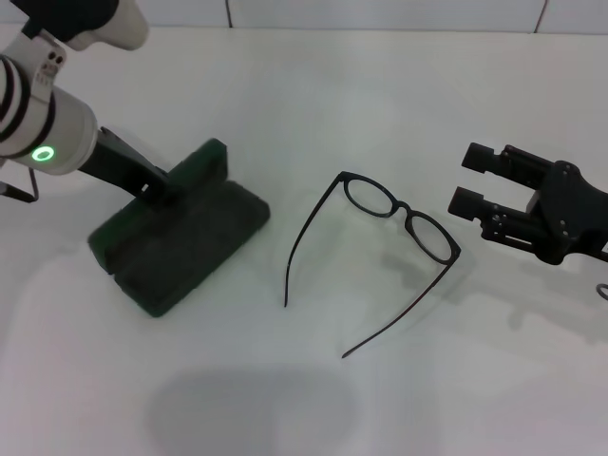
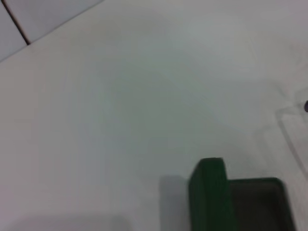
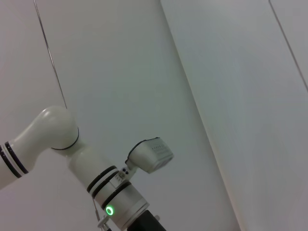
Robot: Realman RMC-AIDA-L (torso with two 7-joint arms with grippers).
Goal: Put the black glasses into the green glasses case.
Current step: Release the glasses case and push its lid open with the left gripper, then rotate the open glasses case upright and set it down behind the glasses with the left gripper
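Head view: left gripper (image 1: 163,188) at open green glasses case (image 1: 180,242), closure unclear; black glasses (image 1: 385,237) apart

1. Green glasses case (image 1: 180,242): dark green shell, darker grey-green interior.
2. Black glasses (image 1: 399,214): thin black frame, clear lenses.
3. Tabletop (image 1: 380,104): plain white, no pattern.
4. Left arm (image 1: 43,114): white housing with black bands, lit green ring.
5. Right end effector (image 1: 465,180): black throughout.
6. Left end effector (image 1: 161,190): black.
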